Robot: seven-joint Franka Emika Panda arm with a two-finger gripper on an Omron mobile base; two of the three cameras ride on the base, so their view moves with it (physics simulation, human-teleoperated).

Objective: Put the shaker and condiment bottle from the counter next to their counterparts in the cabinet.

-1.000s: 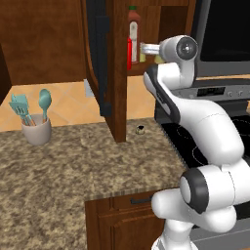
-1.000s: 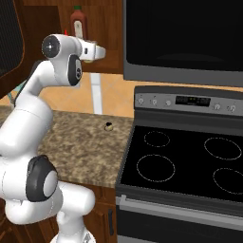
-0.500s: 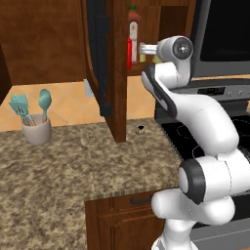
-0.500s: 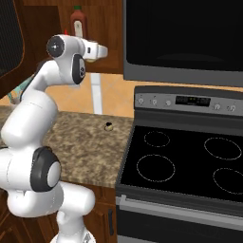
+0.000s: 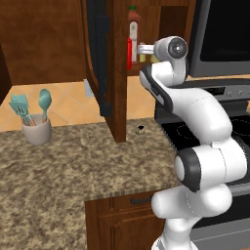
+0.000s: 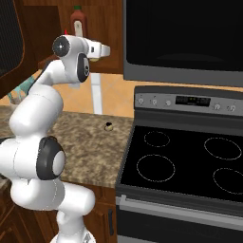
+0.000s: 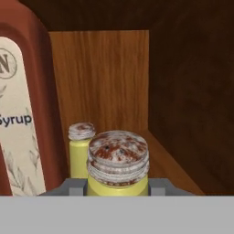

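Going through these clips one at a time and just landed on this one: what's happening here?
The white arm is reaching into the open cabinet, its hand shut on the shaker. In the hand view the shaker sits just in front of a slimmer yellowish shaker, beside the tall sauce bottle. The red condiment bottle already stands in the cabinet. A small dark jar and a cup of utensils are on the counter.
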